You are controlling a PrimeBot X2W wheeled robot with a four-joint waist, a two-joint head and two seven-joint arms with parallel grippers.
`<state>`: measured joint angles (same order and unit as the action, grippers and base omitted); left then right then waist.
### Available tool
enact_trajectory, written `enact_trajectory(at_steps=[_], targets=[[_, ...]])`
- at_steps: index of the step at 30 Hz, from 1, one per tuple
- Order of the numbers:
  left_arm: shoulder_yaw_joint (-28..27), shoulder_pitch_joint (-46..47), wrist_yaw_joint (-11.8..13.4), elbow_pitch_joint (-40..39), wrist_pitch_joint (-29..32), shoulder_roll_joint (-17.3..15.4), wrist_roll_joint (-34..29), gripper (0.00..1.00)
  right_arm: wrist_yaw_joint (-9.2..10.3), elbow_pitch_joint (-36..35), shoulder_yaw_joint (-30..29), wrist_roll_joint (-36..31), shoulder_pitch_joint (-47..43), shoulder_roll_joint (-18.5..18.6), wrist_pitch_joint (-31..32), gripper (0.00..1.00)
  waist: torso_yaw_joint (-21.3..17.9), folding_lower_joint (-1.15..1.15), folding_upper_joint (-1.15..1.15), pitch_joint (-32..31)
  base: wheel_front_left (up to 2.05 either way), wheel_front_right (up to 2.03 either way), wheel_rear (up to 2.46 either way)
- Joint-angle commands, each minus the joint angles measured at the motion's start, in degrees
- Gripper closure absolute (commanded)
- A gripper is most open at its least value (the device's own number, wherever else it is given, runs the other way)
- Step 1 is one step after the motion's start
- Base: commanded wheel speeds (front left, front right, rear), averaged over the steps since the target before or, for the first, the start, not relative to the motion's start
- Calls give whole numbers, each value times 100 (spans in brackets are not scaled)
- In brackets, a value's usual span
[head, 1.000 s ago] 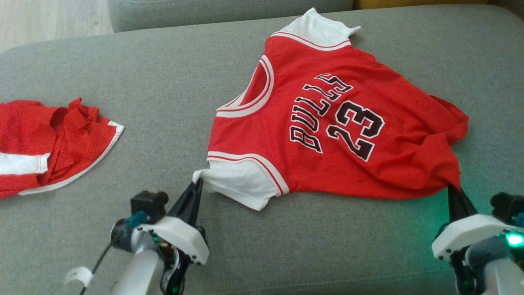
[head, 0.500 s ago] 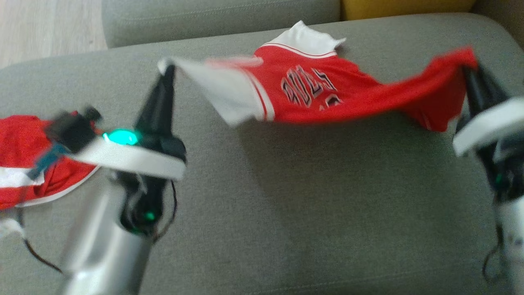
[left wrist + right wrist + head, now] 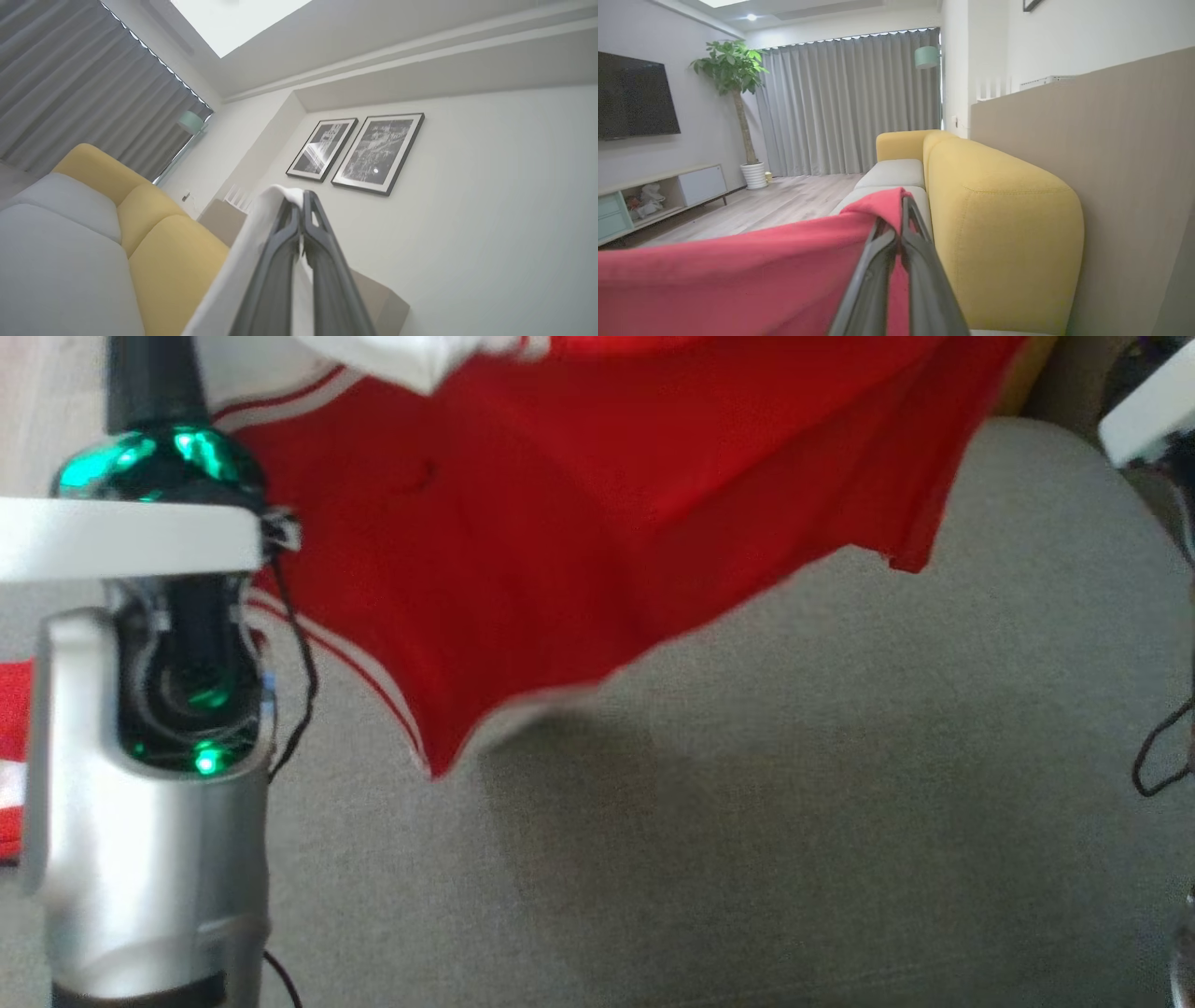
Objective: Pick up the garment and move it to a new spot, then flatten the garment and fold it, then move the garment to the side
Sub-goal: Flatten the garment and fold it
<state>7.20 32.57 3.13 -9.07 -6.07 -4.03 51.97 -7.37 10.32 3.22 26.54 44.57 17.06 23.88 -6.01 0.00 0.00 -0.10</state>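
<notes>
Left end effector (image 3: 302, 201) is clamped shut on the white edge of a red jersey (image 3: 579, 523). Right end effector (image 3: 902, 207) is clamped shut on a red corner. Gripped at two far-apart corners and raised, the jersey hangs in the air as a spread sheet, probably so that it opens out for carrying. The grey sofa (image 3: 794, 821) seat beneath looks a likely landing spot.

Grey seat cushion (image 3: 747, 859) under the hanging garment (image 3: 579, 513) is open through the middle and right. Another red cloth (image 3: 9, 709) lies at its left edge, behind my left arm (image 3: 149, 859). Yellow backrest (image 3: 999, 224) and beige panel (image 3: 1111, 163) block the side just beside my right gripper (image 3: 902, 205).
</notes>
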Motion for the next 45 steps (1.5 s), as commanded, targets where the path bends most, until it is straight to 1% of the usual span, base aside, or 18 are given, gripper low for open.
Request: enact_trajectory(at_steps=[1,3,4,7,11,13,18,20,22,24,27,31,32,33,35,38,41,45], targets=[[-266,271,78,-320,28,-122,30,100,-12,-147,-103,35,183,-57,188,100,-4,0,0,-59,0,0,0],[-329,168,192,-526,56,-150,17,100,-12,-186,-334,39,66,-145,513,100,-15,0,0,-108,0,0,0],[-329,168,192,-526,56,-150,17,100,-12,-186,-334,39,66,-145,513,100,-15,0,0,-108,0,0,0],[-416,-76,397,-818,185,-157,104,100,-12,-409,-570,-15,-252,-208,1136,100,-39,0,0,-156,0,0,0],[-405,-337,582,-1118,469,-348,41,100,-12,-887,-758,-28,-706,-237,2000,100,-78,0,0,-133,0,0,0],[-399,-368,694,-1126,627,-451,-6,100,-12,-1077,-962,-36,-786,-333,2315,100,-106,0,0,-77,0,0,0],[-324,77,895,-683,1051,-619,-25,100,-12,-1017,-1573,-167,-441,-897,2910,100,-155,0,0,240,0,0,0],[-227,543,914,-342,1218,-705,-97,100,-12,-856,-1754,-287,-66,-1059,3030,100,-140,0,0,533,0,0,0],[-182,1151,949,103,1366,-684,-64,100,-12,-622,-1882,-390,433,-1179,3055,100,-115,0,0,902,0,0,0],[-157,1914,934,610,1395,-737,-163,100,-12,-348,-2009,-501,1071,-1252,2924,100,-66,0,0,1342,0,0,0],[-139,3101,832,1401,1261,-732,-298,100,-12,197,-2225,-621,2142,-1316,2428,100,32,0,0,1950,0,0,0],[-186,4372,576,2327,759,-666,-445,100,-12,994,-2407,-715,3334,-1334,1294,100,198,0,0,2447,0,0,0],[-228,4778,433,2719,486,-596,-449,100,-12,1367,-2512,-624,3730,-1323,686,100,288,0,0,2588,0,0,0],[-245,4926,354,2884,355,-559,-444,100,-12,1529,-2554,-514,3884,-1318,390,100,337,0,0,2641,0,0,0],[-243,5107,180,3165,115,-510,-454,100,-12,1833,-2620,-253,4068,-1299,-119,100,427,0,0,2716,0,0,0],[-163,5124,-108,3489,-124,-427,-453,100,-12,2216,-2579,165,4020,-1220,-603,100,548,0,0,2806,0,0,0],[-19,4889,-338,3738,-288,-400,-526,100,-12,2602,-2467,556,3692,-1162,-768,100,641,0,0,2858,0,0,0],[137,4290,-570,3984,-454,-392,-591,100,-12,3006,-2185,925,3050,-1078,-888,100,755,0,0,2827,0,0,0]])
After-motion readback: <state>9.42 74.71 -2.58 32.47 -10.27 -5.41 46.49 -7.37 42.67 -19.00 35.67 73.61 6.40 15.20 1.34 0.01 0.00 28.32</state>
